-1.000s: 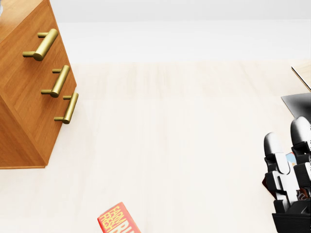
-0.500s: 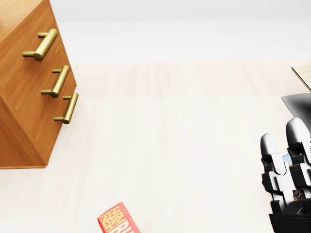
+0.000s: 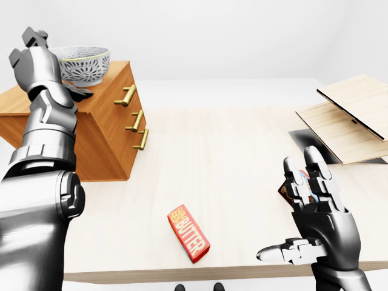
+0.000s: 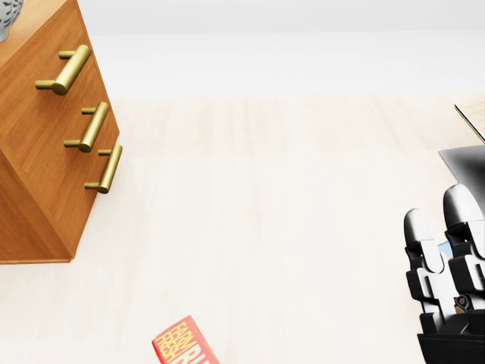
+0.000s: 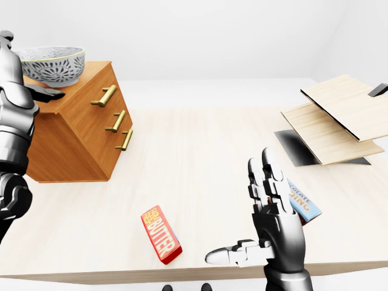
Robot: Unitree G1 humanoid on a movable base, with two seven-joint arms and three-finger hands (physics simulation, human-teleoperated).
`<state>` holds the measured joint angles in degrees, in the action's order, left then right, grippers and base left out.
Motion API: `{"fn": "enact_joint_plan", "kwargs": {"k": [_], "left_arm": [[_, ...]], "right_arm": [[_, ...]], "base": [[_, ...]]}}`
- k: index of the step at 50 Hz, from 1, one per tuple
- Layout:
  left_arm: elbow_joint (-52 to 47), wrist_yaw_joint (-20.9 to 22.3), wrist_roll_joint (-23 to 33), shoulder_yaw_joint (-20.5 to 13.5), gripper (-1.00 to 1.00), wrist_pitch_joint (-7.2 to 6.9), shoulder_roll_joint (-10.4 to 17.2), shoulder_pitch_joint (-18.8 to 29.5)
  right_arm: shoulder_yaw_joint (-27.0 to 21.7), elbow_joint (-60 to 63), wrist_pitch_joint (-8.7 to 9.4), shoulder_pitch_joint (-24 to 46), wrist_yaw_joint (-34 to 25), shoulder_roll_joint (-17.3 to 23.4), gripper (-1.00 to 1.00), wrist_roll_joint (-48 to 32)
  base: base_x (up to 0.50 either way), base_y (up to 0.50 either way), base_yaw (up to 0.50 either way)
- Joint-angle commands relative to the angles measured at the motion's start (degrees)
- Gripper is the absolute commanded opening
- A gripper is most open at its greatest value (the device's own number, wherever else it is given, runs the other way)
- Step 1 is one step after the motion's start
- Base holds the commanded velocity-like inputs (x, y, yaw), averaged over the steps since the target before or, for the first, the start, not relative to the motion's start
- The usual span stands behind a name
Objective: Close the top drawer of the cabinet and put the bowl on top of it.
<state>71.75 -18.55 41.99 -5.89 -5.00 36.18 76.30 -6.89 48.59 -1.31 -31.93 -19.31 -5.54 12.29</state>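
Note:
The wooden cabinet (image 3: 109, 130) stands at the left of the table, its three brass handles (image 3: 128, 95) in line and the top drawer pushed in flush. The grey patterned bowl (image 3: 85, 63) is over the cabinet's top; whether it rests on the wood is unclear. My left hand (image 3: 54, 73) is raised against the bowl's left side, with dark fingers (image 3: 76, 92) reaching under it. A sliver of the bowl (image 4: 6, 19) shows in the head view's top left corner. My right hand (image 3: 294, 212) hovers open over the table's right part, fingers spread, holding nothing.
A red butter box (image 3: 189, 233) lies near the table's bottom edge. A blue chocolate packet (image 5: 301, 203) lies just behind my right hand. Two wooden boards (image 3: 351, 118) lean over a dark mat (image 3: 306, 140) at the right.
The bowl's edge has come into the head view's top left corner. My right hand has shifted slightly left in that view. The cabinet and the butter box have not moved.

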Motion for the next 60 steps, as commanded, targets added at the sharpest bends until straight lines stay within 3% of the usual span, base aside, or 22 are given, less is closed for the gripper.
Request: {"fn": "enact_joint_plan", "kwargs": {"k": [1,24,33,37,43,52,60], "left_arm": [[1.4,0.3,-1.4,-0.1,1.00,0.00,0.0,-1.5],[0.9,0.4,-1.2,-0.2,1.00,0.00,0.5,-0.8],[-4.5,3.0,-5.4,-2.2,1.00,0.00,3.1,1.2],[-13.3,7.0,-8.5,-3.7,1.00,0.00,4.4,0.9],[-30.2,15.8,-11.9,-5.1,1.00,0.00,4.0,-3.9],[-45.1,22.4,-14.7,-6.1,1.00,0.00,4.0,-8.3],[-65.9,29.1,-15.9,-7.9,1.00,0.00,2.6,-15.5]], "right_arm": [[0.2,0.0,-0.05,0.0,0.1,0.1,1.00,-0.1],[0.3,0.0,-0.20,-0.2,0.1,0.3,1.00,0.0],[0.2,0.1,0.05,-0.1,0.1,0.1,1.00,0.0],[0.5,0.1,-0.20,-0.4,0.1,0.2,1.00,-0.2],[0.8,-0.2,-0.63,-0.6,0.2,0.3,1.00,-0.4],[1.2,-0.6,-0.77,-0.3,0.5,0.6,1.00,-0.6],[1.9,-1.1,-1.19,-0.3,0.9,1.0,1.00,-1.0]], "base": [[0.00,0.00,0.00],[0.00,0.00,0.00],[0.00,0.00,0.00],[0.00,0.00,0.00],[0.00,0.00,0.00],[0.00,0.00,0.00],[0.00,0.00,0.00]]}}
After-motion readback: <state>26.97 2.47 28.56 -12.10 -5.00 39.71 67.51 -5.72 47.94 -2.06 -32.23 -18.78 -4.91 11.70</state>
